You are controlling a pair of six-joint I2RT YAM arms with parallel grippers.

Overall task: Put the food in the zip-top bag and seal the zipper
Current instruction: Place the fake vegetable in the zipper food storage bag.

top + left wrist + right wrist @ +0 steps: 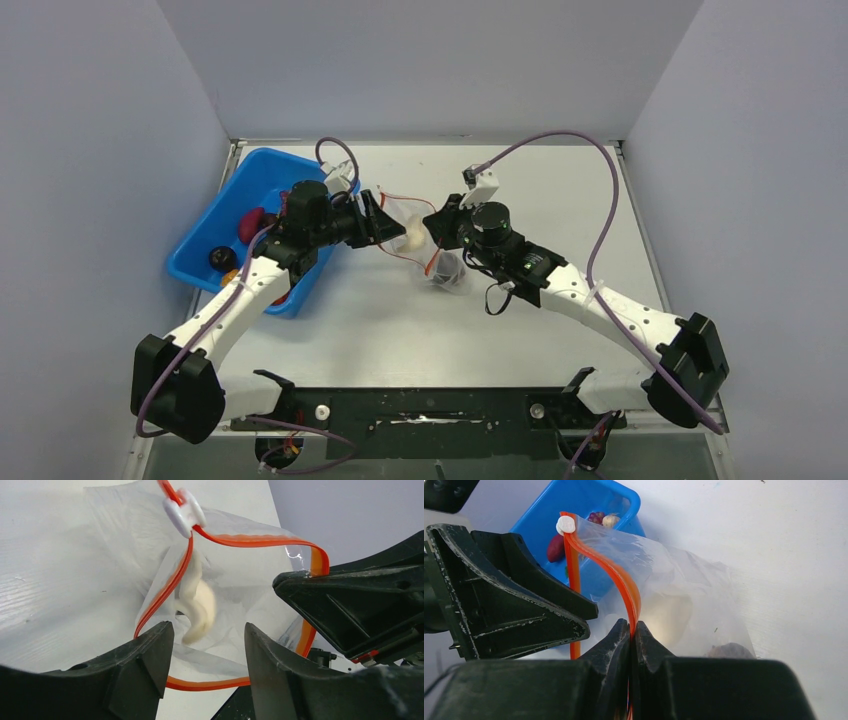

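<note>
Gaping floppy bag (250,595), red zipper (250,540)

bag (398,212) right of bin (248,176), food (201,606) inside bag

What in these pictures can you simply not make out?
Top view: the left arm covers part of the bin, so its food cannot be counted.
Top view: the bag is too small to tell what foods it holds.
Right wrist view: the right gripper, shut on the zipper, cuts off the dark piece in the bag.
</note>
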